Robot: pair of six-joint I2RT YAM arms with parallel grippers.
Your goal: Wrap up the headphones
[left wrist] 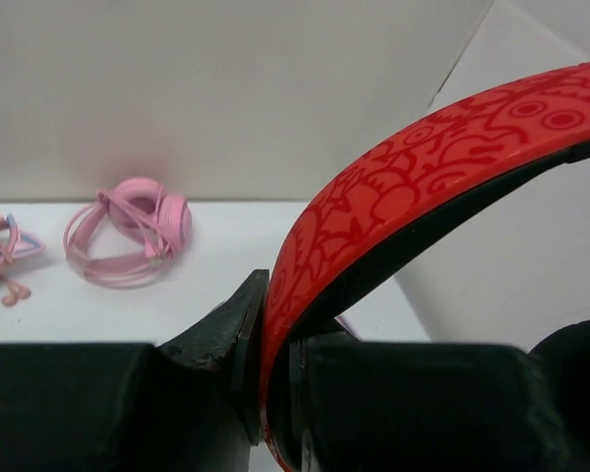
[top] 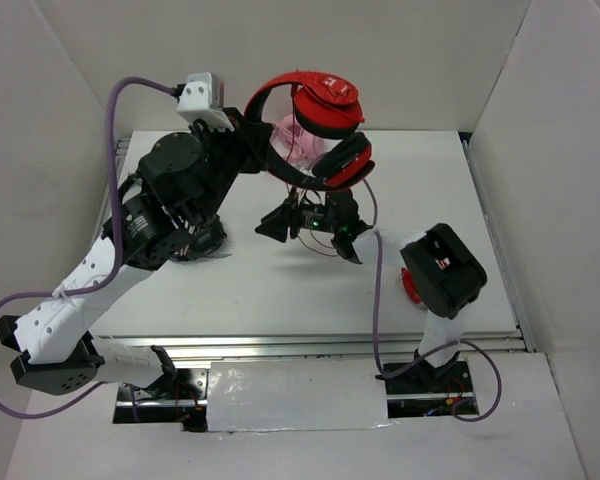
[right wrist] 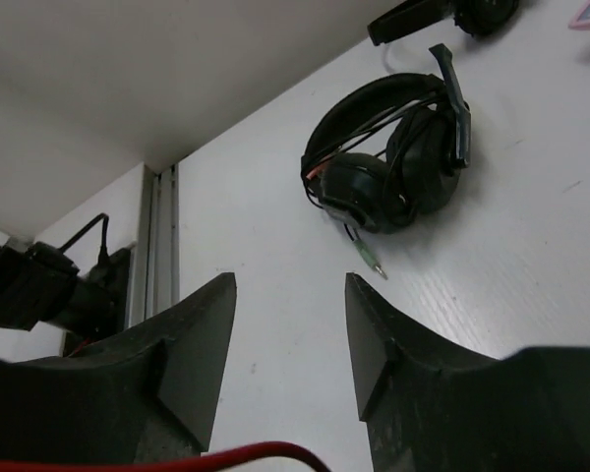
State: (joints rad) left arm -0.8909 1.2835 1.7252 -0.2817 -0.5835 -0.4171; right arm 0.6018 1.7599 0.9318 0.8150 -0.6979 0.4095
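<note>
White panel walls [top: 70, 60] close in behind and to both sides of the headphones [top: 325, 110]. The pale, smooth counter [top: 280, 290] lies below them, with open air between. The headphones are held up over its far half. They look light but awkward, with a stiff, springy band, cups that likely swivel and a slick patterned shell, so the band seems the soundest place to grip. The left tool [left wrist: 273, 383] is clamped on that band, red shell and black lining pinched between its pads. The right tool [right wrist: 290, 344], just beneath the cups, stands parted wide and holds nothing. A pink pair [left wrist: 128, 231] lies on the counter behind the headphones, a black pair [right wrist: 393, 157] lower down. The thin red cable [right wrist: 246, 454] looks limp and tangle-prone. It passes close by the right tool and is probably best taken near the cup, then fed round the band.
</note>
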